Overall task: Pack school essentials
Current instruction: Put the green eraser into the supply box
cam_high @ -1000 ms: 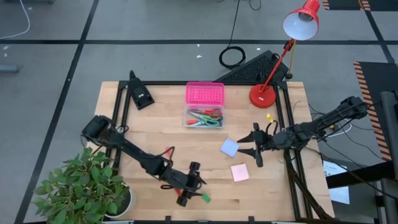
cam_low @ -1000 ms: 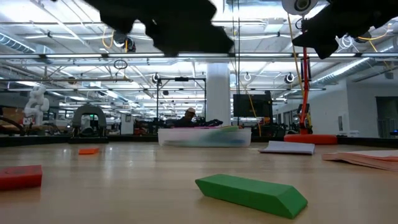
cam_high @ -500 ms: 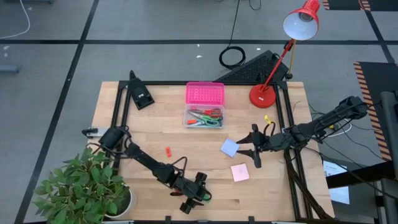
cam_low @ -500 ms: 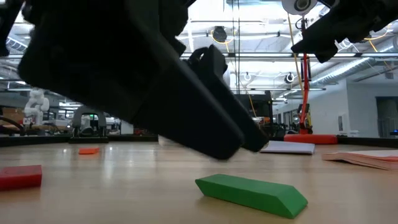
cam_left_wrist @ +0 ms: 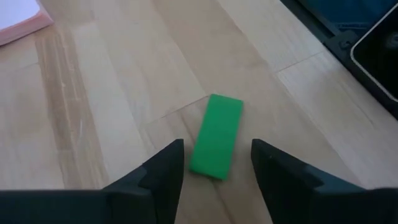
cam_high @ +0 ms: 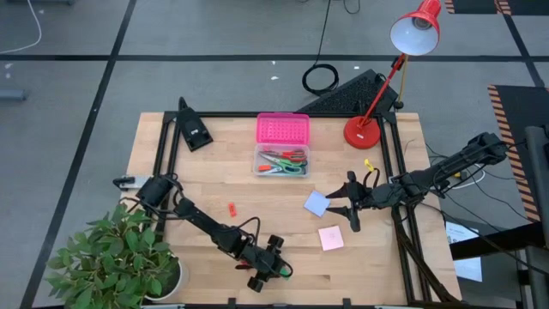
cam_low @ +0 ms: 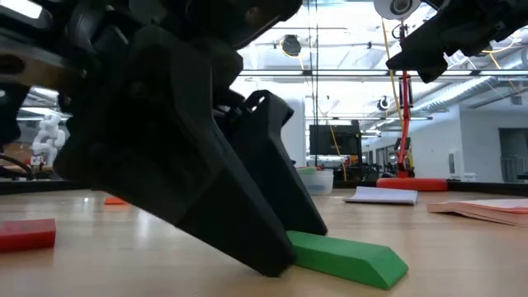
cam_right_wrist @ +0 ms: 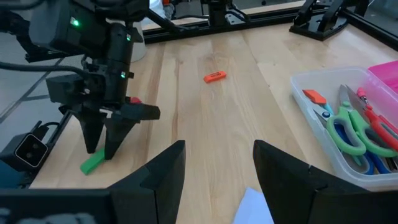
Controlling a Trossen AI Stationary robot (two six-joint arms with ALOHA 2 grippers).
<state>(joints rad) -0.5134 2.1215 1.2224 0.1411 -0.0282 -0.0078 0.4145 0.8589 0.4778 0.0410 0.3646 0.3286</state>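
left gripper (cam_left_wrist: 214, 163) spread wide, straddling the green eraser (cam_left_wrist: 216, 144) at the table's near edge, not grasped yet; right gripper (cam_right_wrist: 214, 163) parted, empty by the blue notepad (cam_high: 316, 203) — scissors (cam_high: 281, 162) already boxed; erasers, notepads left

Probably a robotics lab: open ceiling trusses (cam_low: 346, 74).

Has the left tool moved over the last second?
Yes. The left tool has come down toward the green eraser, which lies where it did, and now straddles it.
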